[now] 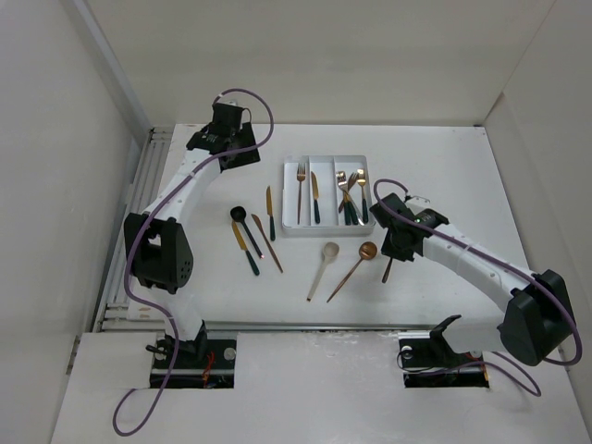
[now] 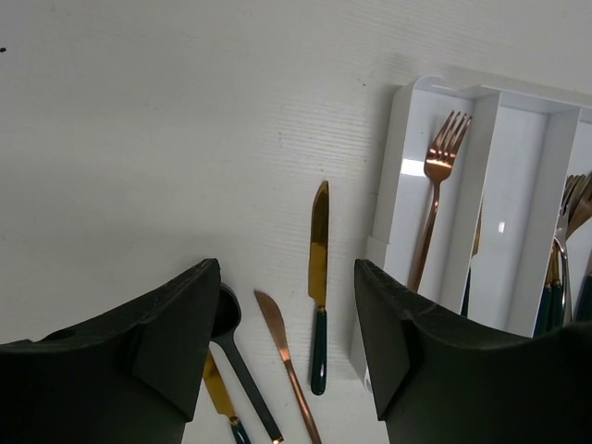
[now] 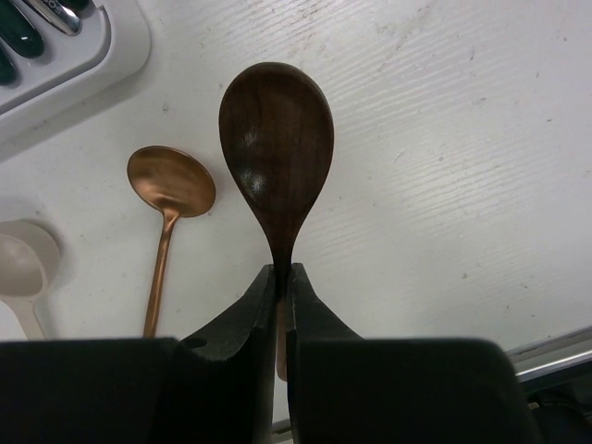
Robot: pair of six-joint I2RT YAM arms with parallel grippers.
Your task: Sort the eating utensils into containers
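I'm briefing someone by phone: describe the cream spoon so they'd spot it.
Start at the white tray mid-table and look just below it in the top view, where two spoons lie loose side by side. The cream spoon is the left one, bowl toward the tray; unlike the shiny copper spoon beside it, it is pale and plain all over.

One white tray (image 1: 326, 229) is sitting on the table (image 1: 444, 166), showing three long slots. One fork (image 1: 301, 188) is lying in the left slot. One knife (image 1: 314, 199) is lying in the middle slot. The right slot is holding a small bunch (image 1: 351, 196), too crowded to count. Three more knives (image 1: 270, 215) are lying outside the tray. Four spoons are showing outside too: one black spoon (image 1: 239, 214), one cream spoon (image 1: 321, 273), one copper spoon (image 1: 350, 275) and one dark brown spoon (image 3: 276, 157).
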